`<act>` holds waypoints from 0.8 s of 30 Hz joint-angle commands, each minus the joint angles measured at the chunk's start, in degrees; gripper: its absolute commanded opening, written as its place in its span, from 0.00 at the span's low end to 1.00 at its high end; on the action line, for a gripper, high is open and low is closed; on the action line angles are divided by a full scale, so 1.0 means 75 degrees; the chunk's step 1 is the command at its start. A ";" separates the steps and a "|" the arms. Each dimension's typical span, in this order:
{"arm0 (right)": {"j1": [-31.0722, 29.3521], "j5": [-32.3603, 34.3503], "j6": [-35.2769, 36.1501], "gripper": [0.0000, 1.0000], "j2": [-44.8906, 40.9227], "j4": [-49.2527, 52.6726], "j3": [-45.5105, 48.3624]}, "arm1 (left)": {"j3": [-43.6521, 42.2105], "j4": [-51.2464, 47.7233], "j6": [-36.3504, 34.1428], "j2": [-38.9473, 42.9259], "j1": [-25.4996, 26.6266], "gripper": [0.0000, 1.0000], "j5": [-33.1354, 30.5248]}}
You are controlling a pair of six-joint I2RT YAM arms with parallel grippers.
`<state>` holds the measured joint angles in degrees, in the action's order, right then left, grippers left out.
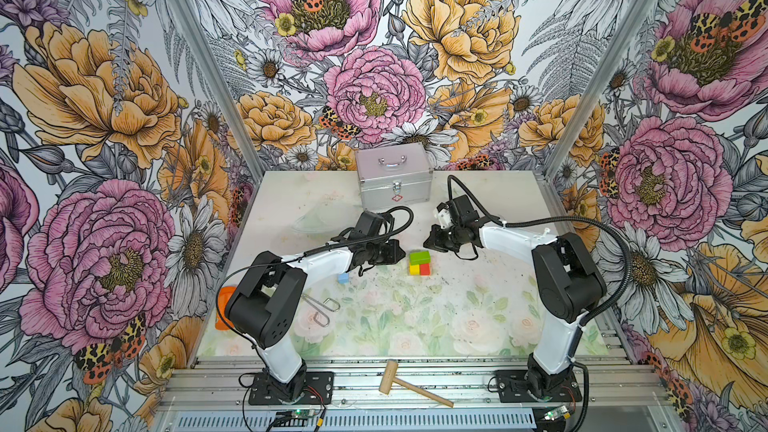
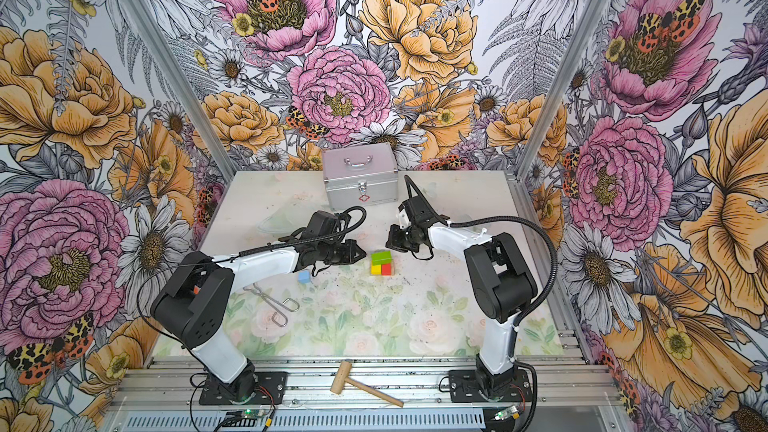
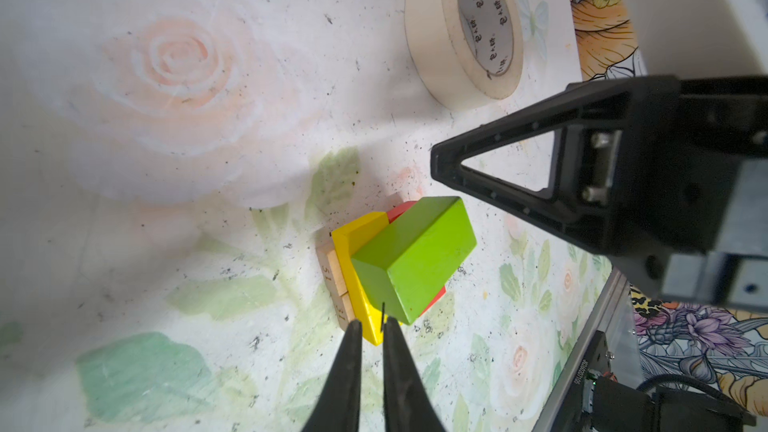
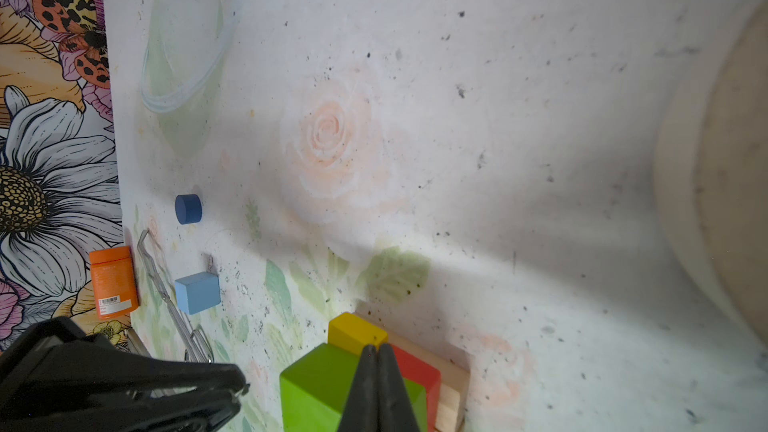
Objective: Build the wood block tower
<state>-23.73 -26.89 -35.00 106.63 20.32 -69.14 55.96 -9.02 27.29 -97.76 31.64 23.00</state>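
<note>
An orange bottle (image 4: 113,280) sits at the desk's (image 1: 457,305) left edge, cap on, contents unseen. Beside it lie wire tongs (image 1: 320,309), then the dark blue cylinder (image 4: 188,209) and the light blue cube (image 1: 343,277), both loose. The left gripper (image 3: 370,326) hovers just beside the tower (image 1: 419,263), jaws narrowly parted and empty. The tower stands mid-desk, with a green bar (image 3: 411,255) across the yellow bar (image 3: 353,238) and red bar (image 4: 415,367), on two tan bars (image 3: 332,276). The right gripper (image 4: 377,349) is close by the green bar, clenched on nothing. The silver case (image 1: 392,178) sits latched at the far edge.
</note>
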 commanded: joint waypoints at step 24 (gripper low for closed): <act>-0.0113 -0.0070 0.0040 0.00 -0.0337 -0.0151 0.0190 | 0.0634 -0.0298 -0.0227 -0.0443 0.0176 0.14 -0.0316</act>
<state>-24.10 -26.87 -35.03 105.43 20.29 -66.78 58.81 -10.07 27.05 -100.88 32.51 22.63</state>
